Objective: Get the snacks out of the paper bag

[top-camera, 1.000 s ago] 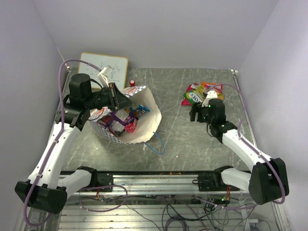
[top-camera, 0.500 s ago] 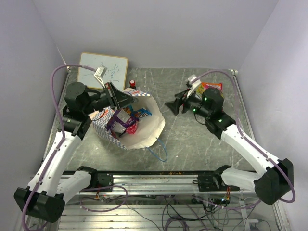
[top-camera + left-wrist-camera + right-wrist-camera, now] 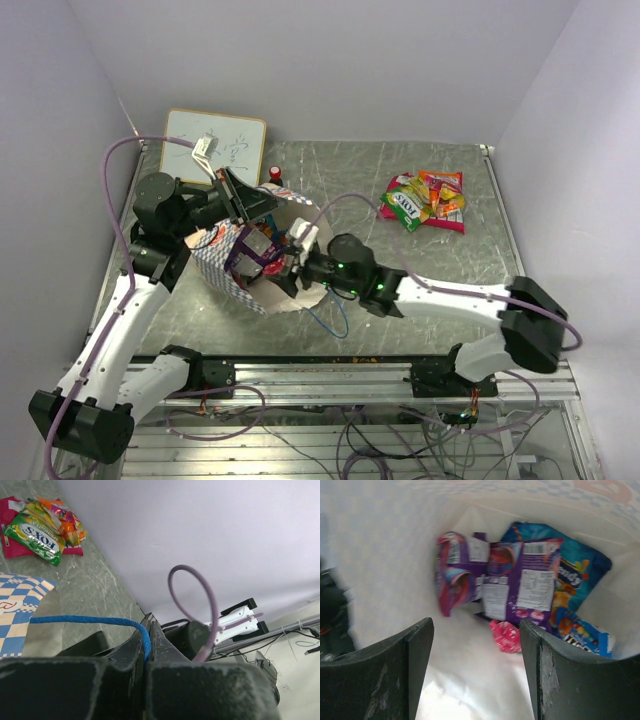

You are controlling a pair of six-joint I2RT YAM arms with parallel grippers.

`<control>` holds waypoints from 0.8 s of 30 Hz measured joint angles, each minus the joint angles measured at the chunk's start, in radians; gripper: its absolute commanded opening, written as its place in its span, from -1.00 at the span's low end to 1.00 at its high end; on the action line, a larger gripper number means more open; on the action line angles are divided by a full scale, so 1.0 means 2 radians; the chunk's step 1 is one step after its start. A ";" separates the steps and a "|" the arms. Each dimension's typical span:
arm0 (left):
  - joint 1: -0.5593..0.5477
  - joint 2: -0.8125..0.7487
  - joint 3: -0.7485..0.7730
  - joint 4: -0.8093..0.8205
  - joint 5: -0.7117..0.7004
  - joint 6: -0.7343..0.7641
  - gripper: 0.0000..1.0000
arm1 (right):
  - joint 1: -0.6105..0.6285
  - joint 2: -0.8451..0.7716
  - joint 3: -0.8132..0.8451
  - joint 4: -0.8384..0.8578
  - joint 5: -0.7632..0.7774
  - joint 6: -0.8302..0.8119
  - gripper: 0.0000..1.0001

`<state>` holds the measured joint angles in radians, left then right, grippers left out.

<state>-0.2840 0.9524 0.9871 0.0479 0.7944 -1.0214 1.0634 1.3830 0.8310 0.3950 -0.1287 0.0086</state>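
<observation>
Step in hand, as judged: another snack was being reached for inside the paper bag [image 3: 213, 262]. The left pincer [image 3: 145, 639] was pressed together on the blue cord handle [image 3: 85, 620], so the bag mouth was held up and open. The right pincer [image 3: 476, 630] was spread and empty, set just inside the mouth. Purple packets [image 3: 520, 587] were seen straight ahead of its tips, a blue packet [image 3: 577, 572] beyond them to the right, and a small red packet [image 3: 506, 636] nearest. Removed snacks [image 3: 425, 200] were left on the bench [image 3: 360, 190], well behind it. Next move, as judged: the pincer would need to be pushed deeper and closed on one packet, with the paper wall not caught.
</observation>
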 measured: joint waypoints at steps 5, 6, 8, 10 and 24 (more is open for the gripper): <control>-0.001 0.013 0.023 -0.006 -0.002 0.003 -0.86 | 0.008 0.102 0.046 0.050 0.094 -0.009 0.43; -0.001 0.016 0.029 -0.010 -0.002 0.006 -0.86 | 0.007 0.120 0.055 0.059 0.103 -0.009 0.45; -0.001 0.020 0.039 -0.016 -0.002 0.011 -0.86 | 0.006 0.155 0.073 0.070 0.121 -0.010 0.48; -0.002 0.023 0.046 -0.022 -0.002 0.017 -0.86 | 0.006 0.189 0.096 0.080 0.137 -0.013 0.52; -0.004 0.069 0.146 -0.175 0.008 0.146 -0.86 | 0.003 0.314 0.146 0.156 0.185 -0.052 0.77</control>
<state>-0.2916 1.0901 1.2781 -0.3031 0.8097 -0.7296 1.0702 2.0106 1.1233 0.7074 0.2417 -0.0963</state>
